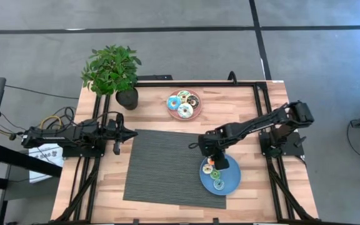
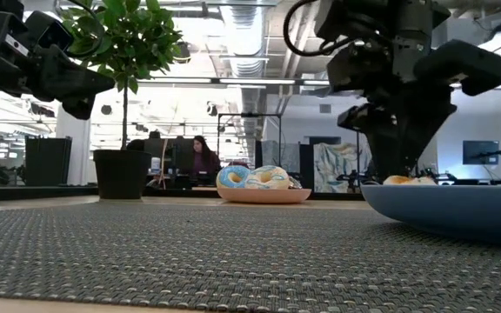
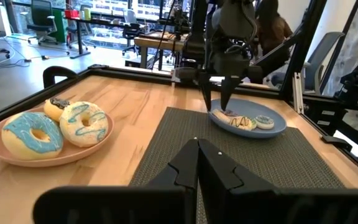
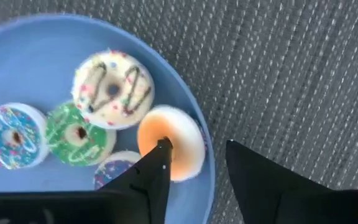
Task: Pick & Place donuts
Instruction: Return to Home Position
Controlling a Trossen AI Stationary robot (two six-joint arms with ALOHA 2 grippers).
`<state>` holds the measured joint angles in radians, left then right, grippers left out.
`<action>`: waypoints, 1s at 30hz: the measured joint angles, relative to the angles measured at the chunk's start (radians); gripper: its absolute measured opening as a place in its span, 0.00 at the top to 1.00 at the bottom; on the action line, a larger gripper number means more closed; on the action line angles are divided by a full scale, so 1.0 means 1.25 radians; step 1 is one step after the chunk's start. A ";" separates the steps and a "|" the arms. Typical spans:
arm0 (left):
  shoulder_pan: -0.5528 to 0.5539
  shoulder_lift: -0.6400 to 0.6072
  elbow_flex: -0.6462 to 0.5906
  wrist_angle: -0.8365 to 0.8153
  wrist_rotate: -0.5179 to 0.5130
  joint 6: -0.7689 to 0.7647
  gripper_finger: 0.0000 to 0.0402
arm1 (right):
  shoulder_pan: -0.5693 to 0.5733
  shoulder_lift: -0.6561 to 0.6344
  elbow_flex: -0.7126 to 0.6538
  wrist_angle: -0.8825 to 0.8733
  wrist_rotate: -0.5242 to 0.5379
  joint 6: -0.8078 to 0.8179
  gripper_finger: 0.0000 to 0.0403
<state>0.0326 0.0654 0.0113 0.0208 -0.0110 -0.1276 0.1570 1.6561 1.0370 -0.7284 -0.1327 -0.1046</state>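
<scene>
Mat (image 1: pixel 167 169) mid-table; blue plate (image 4: pixel 30 62) at its 4 o'clock, pink plate (image 3: pixel 42 158) at 1 o'clock; right gripper (image 4: pixel 196 149) spread, empty, over blue plate's 11 o'clock rim; left gripper (image 3: pixel 197 146) clenched, empty, at mat's 10 o'clock; donuts (image 4: pixel 112 89) lie on both plates.

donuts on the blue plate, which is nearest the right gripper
The orange-and-white donut at the rim of the round blue plate, by the right gripper; the white donut, green donut and cyan donut lie farther.

Blue plate (image 4: pixel 36 50), pink plate (image 3: pixel 48 158), grey ribbed mat (image 1: pixel 167 169), green donut (image 4: pixel 76 134), brown-striped white donut (image 4: pixel 129 87)
</scene>
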 joint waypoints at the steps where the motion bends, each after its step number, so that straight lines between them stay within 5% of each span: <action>1: 0.000 0.000 0.000 0.000 0.000 0.000 1.00 | 0.000 -0.001 0.000 0.004 -0.002 0.003 0.66; 10: 0.000 0.000 0.000 0.000 0.000 0.000 1.00 | 0.002 -0.003 0.001 -0.018 -0.029 0.043 0.81; 24: 0.000 0.000 0.000 -0.001 0.000 0.000 1.00 | 0.036 0.003 0.000 -0.016 0.002 0.043 0.83; 30: 0.000 0.000 0.001 -0.001 0.000 0.000 1.00 | 0.047 0.003 0.000 -0.011 0.027 0.094 0.92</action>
<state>0.0326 0.0656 0.0120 0.0195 -0.0113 -0.1276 0.2161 1.6596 1.0370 -0.7424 -0.0995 0.0125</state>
